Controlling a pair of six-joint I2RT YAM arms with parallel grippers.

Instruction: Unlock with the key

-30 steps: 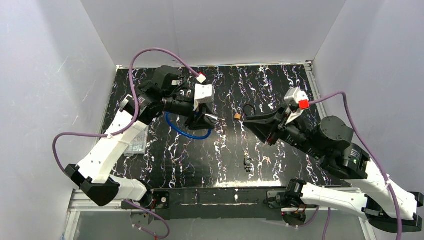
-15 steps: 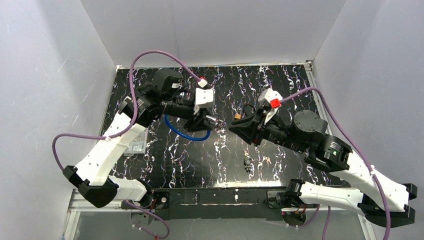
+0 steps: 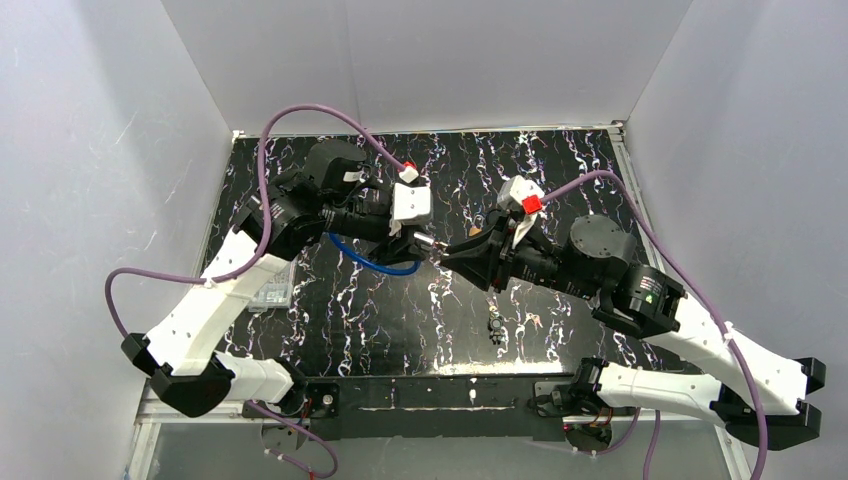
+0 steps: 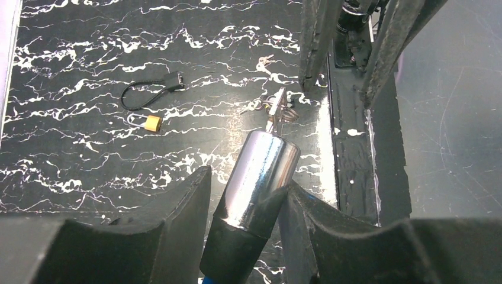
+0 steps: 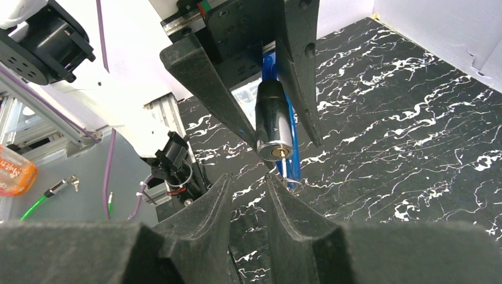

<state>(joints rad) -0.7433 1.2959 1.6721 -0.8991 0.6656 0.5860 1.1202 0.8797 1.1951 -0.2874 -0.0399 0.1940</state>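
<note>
Two arms: meeting above the middle of the black marbled table (image 3: 330,310).
Left gripper (image 4: 245,186): fingers clamped on the chrome barrel of the lock (image 4: 263,165), held clear of the table.
Lock: tilted, keyhole end facing the right gripper; blue cable (image 3: 372,267) looping from the other end.
Key (image 4: 274,111): seated in the keyhole, ring dangling from it.
Right gripper (image 5: 248,180): fingers a narrow gap apart, nothing between them, tips just beside the key; contact unclear.
Small padlock (image 4: 153,123): lying on the table, well apart from both grippers.
</note>
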